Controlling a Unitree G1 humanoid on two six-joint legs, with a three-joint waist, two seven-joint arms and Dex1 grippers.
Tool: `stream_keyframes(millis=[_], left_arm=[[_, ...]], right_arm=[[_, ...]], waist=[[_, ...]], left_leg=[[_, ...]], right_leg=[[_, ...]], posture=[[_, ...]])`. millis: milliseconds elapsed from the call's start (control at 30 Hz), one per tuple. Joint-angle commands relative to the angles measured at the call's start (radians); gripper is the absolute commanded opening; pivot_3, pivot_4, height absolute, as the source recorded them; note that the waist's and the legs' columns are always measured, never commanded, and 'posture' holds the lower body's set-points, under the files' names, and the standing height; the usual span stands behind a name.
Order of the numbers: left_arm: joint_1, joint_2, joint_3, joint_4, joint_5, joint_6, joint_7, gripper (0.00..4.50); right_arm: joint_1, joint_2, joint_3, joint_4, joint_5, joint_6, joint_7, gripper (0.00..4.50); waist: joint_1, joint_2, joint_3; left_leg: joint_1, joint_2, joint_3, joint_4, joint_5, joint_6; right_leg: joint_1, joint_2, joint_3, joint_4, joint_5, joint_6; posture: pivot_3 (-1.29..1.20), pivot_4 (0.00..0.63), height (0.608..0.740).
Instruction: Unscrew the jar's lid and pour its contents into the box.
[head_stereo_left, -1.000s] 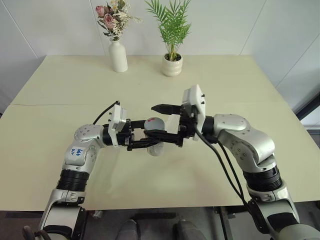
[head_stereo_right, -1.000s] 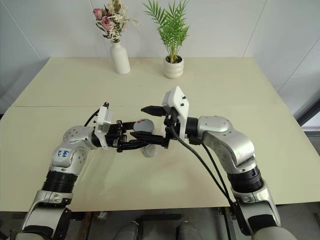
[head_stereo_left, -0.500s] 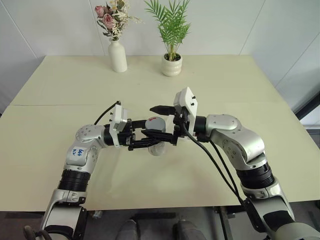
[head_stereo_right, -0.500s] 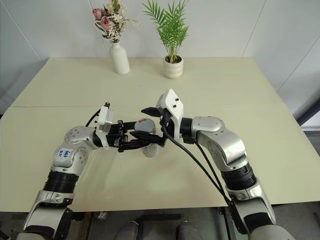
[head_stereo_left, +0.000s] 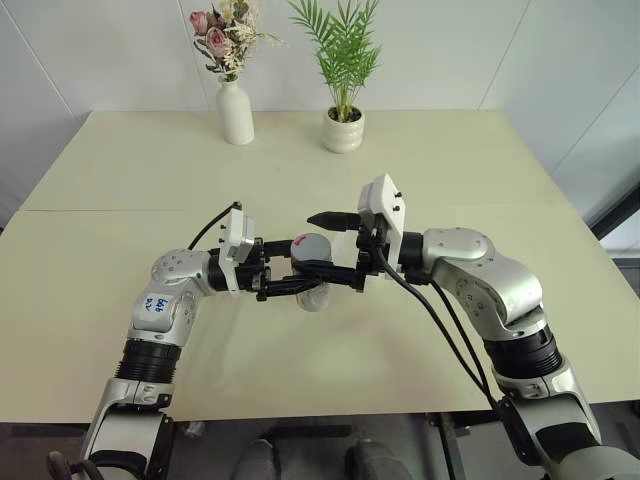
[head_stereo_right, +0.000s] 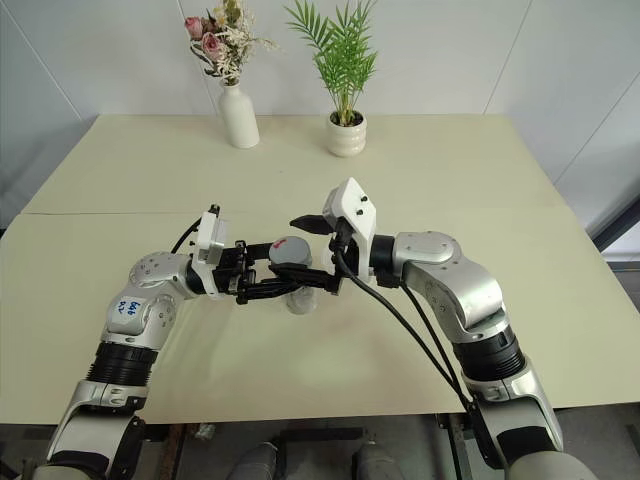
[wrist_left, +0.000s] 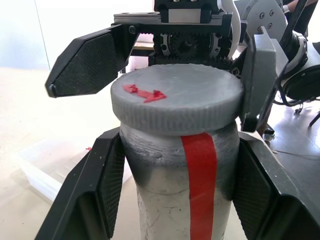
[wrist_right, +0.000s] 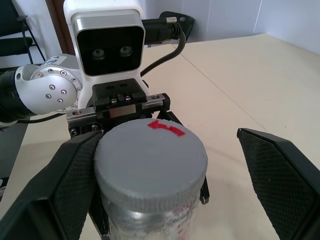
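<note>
My left gripper (head_stereo_left: 305, 283) is shut on the body of the jar (wrist_left: 170, 200) and holds it upright above the table. The jar is clear, with a red stripe down its side. A grey lid (head_stereo_left: 313, 246) with a small red mark sits on top of it. Coming from the opposite side, my right gripper (head_stereo_left: 305, 243) stands open around the lid. One of its fingers (wrist_right: 70, 180) is close beside the lid, and the other finger (wrist_right: 280, 170) stands well apart from it. The contents are hidden inside the jar. The clear box (wrist_left: 45, 170) lies on the table beyond the jar.
A white vase of flowers (head_stereo_left: 236, 110) and a white pot with a green plant (head_stereo_left: 344, 128) stand at the back of the beige table (head_stereo_left: 120, 240). The table's right edge borders a dark floor strip.
The right forearm swung slightly inward and back out again, while its open fingers stayed around the lid. The left gripper and the jar have not moved.
</note>
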Motion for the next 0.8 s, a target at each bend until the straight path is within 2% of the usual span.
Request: stream_keyframes(millis=[33,800], left_arm=[[-0.005,0.007,0.009,-0.038,-0.017,-0.012,-0.018,2.59],[0.000,0.014,0.012,-0.043,-0.019,-0.005,-0.015,2.59]], right_arm=[[0.005,-0.021,-0.058,-0.026,0.007,-0.008,-0.011,4.46],[0.017,-0.078,-0.063,-0.031,0.048,0.019,0.039,4.46]], waist=[[0.000,0.000,0.000],[0.001,0.000,0.000]], left_leg=[[0.000,0.000,0.000,0.000,0.000,0.000],[0.000,0.000,0.000,0.000,0.000,0.000]], right_leg=[[0.000,0.000,0.000,0.000,0.000,0.000],[0.000,0.000,0.000,0.000,0.000,0.000]], posture=[[0.00,0.150,0.740],[0.00,0.150,0.740]])
